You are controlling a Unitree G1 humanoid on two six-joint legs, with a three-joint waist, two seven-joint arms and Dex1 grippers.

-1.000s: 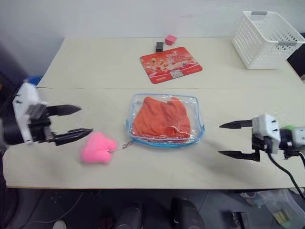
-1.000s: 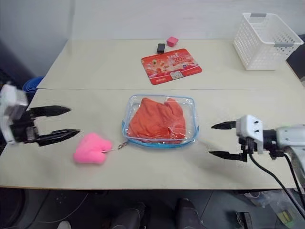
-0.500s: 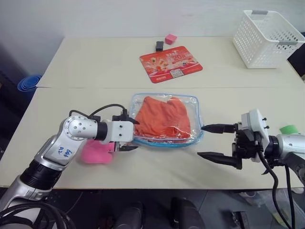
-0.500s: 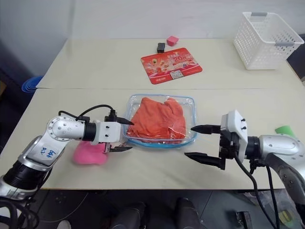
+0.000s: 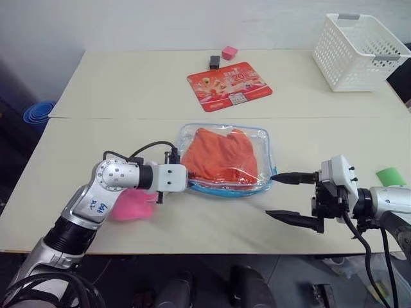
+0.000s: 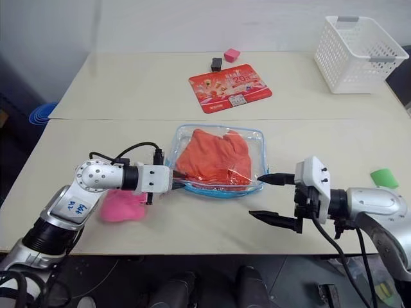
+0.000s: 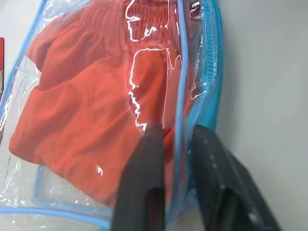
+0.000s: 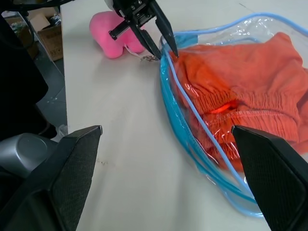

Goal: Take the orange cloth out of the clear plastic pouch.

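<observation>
The clear plastic pouch (image 5: 262, 138) with light blue edging lies in the middle of the table, and the wrinkled orange cloth (image 5: 221, 157) is inside it. My left gripper (image 5: 185, 183) is at the pouch's left edge. In the left wrist view its fingers (image 7: 150, 159) sit close together on either side of the blue edging, closing on the pouch. My right gripper (image 5: 270, 195) stands open just right of the pouch. Its upper fingertip is at the pouch's right rim and its lower finger is over bare table.
A pink plush (image 5: 131, 205) lies under my left forearm, joined to the pouch by a small chain. A red printed card (image 5: 229, 85) and two small blocks (image 5: 214, 62) lie at the back. A white lattice basket (image 5: 359, 51) stands back right. A green piece (image 5: 388, 176) lies far right.
My left arm swung right to the pouch's left edge and its gripper began closing on the edging. My right gripper moved left up to the pouch's right rim and stayed open.
</observation>
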